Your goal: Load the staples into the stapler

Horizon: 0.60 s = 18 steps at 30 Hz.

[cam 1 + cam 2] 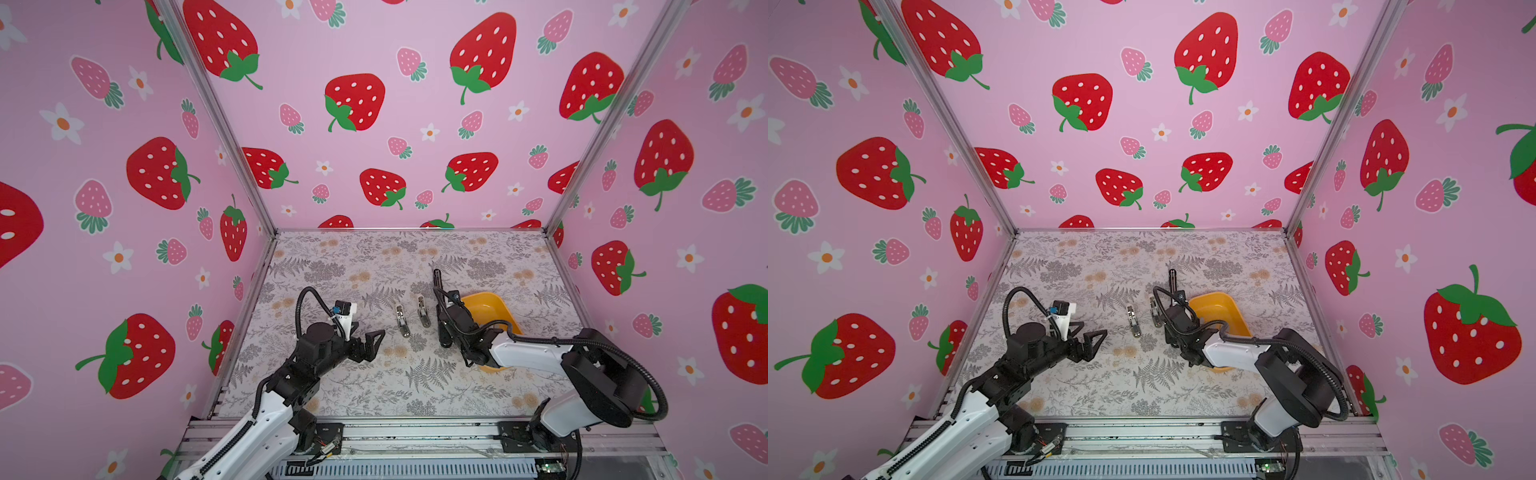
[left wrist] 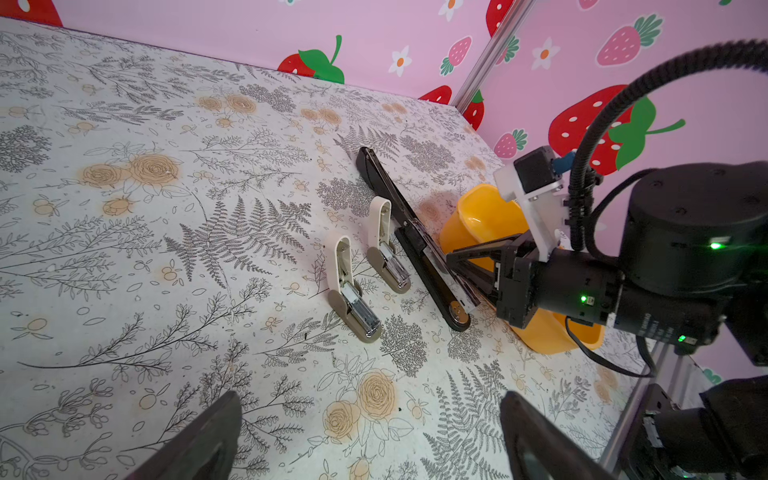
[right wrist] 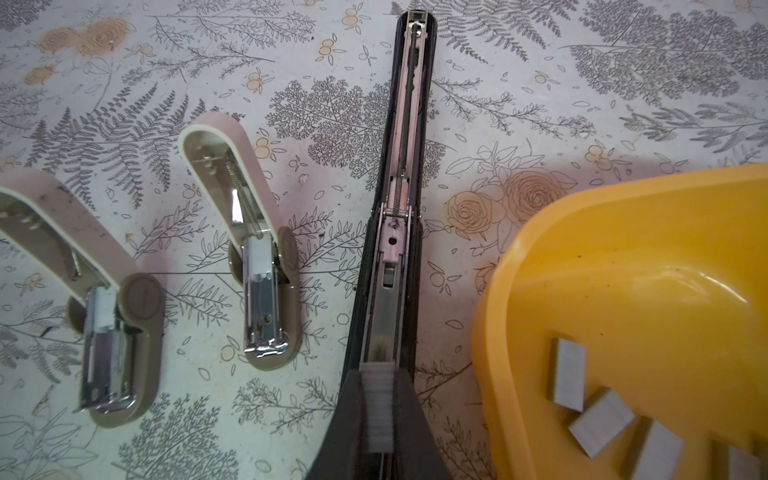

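The black stapler (image 3: 399,232) lies opened flat on the floral mat, its metal channel facing up. My right gripper (image 3: 377,415) is shut on a grey strip of staples (image 3: 376,399), held in line over the near end of that channel; whether the strip rests in it I cannot tell. In both top views the right gripper (image 1: 445,337) points down at the stapler (image 1: 437,277) beside the yellow bin. More staples (image 3: 569,374) lie in the bin. My left gripper (image 2: 372,401) hovers open and empty over bare mat, left of the small staplers.
Two small whitish staplers (image 1: 402,320) (image 1: 423,311) lie open side by side between the arms, just left of the black one. The yellow bin (image 1: 492,305) stands right of the black stapler, partly under the right arm. Pink strawberry walls close in the mat.
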Motion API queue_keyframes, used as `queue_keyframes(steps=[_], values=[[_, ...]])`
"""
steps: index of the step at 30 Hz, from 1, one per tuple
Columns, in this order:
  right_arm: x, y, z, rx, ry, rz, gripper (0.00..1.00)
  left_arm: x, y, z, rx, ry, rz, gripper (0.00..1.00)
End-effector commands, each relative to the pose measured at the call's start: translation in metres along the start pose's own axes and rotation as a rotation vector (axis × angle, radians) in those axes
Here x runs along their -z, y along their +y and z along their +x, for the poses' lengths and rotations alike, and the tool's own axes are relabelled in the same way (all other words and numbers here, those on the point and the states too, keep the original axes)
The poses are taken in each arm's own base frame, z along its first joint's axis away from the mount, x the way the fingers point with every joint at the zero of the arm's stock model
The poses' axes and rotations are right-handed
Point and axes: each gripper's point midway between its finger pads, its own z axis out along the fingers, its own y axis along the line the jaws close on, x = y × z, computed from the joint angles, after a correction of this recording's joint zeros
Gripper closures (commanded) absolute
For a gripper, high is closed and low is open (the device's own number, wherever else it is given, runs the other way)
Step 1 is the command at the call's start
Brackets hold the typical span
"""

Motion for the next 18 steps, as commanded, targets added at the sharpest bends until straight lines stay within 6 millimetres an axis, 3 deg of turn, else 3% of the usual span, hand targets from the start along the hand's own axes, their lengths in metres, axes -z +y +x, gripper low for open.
queue_keyframes(steps=[1,18], values=[[-0.0016,0.0055,-0.0073,-0.01,-0.016,-0.018,0.97,0.0044,-0.0092,-0.0216,-0.02,-0.048,0.015,0.02],[-0.007,0.0034,-0.002,-0.008,-0.001,-0.004,0.97,0.0032,-0.0066,-0.0197,-0.028,-0.041,-0.005,0.02]])
